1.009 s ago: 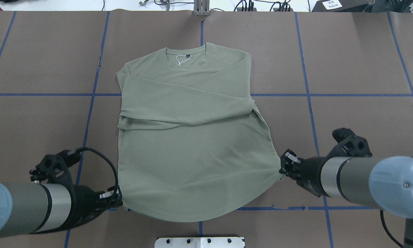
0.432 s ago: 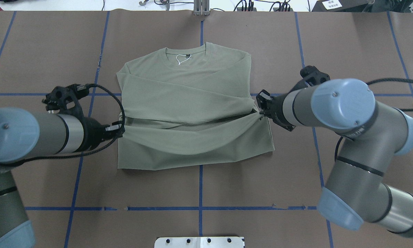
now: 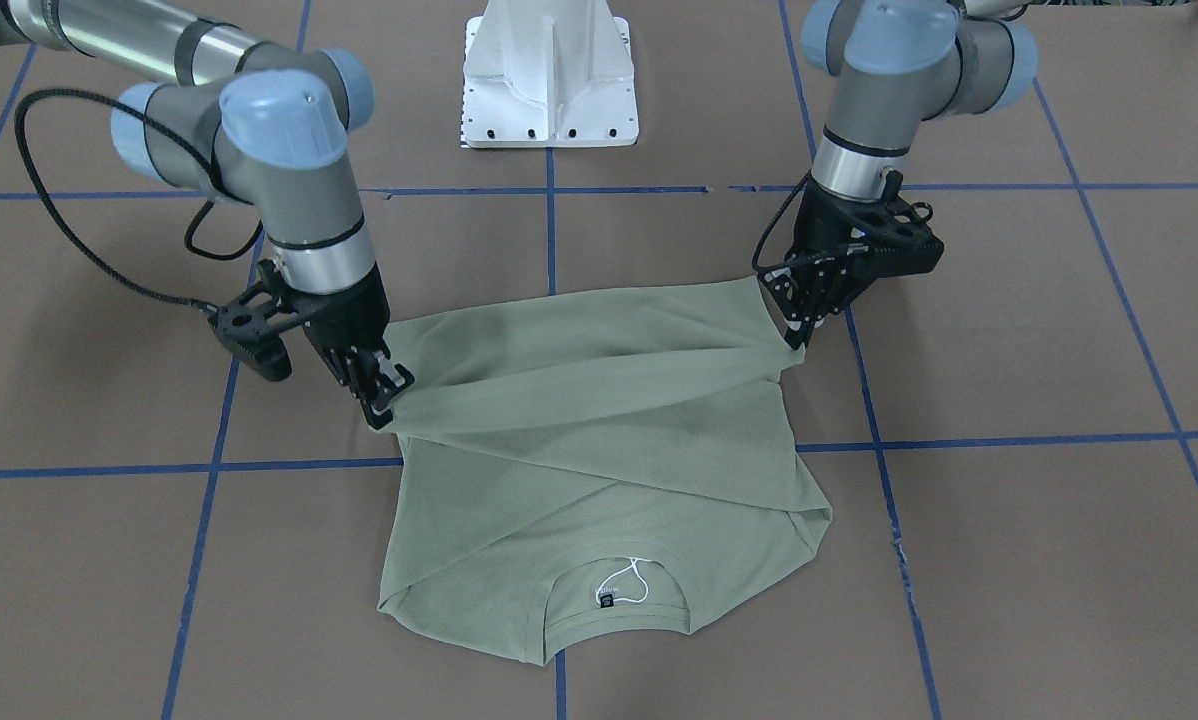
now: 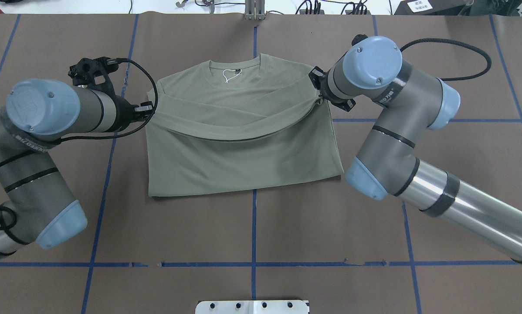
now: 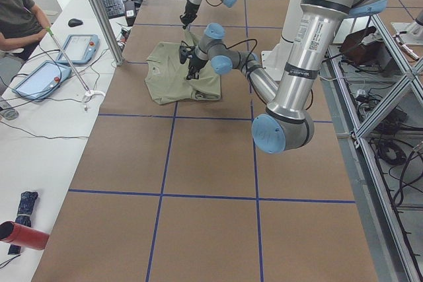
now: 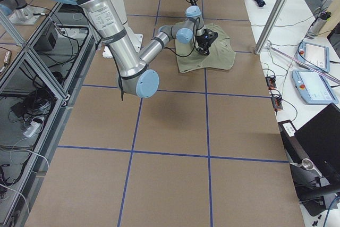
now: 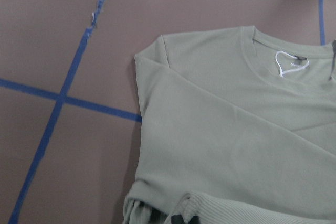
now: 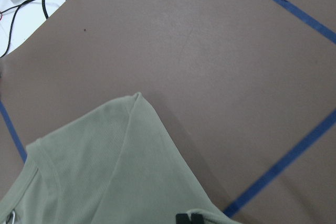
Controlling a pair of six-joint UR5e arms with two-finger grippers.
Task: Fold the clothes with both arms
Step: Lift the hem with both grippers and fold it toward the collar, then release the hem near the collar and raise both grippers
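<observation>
The sage-green shirt, laid in the middle of the table, is held by its hem corners in the left hand and right hand, both closed on cloth judged light, limp and best gripped at corners.

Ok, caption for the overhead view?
The left gripper and right gripper each pinch a hem corner of the green shirt, hem raised over folded sleeves, short of the collar.

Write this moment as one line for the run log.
left gripper: shut on shirt hem | right gripper: shut on shirt hem | hem: lifted, sagging between them, short of the collar
</observation>
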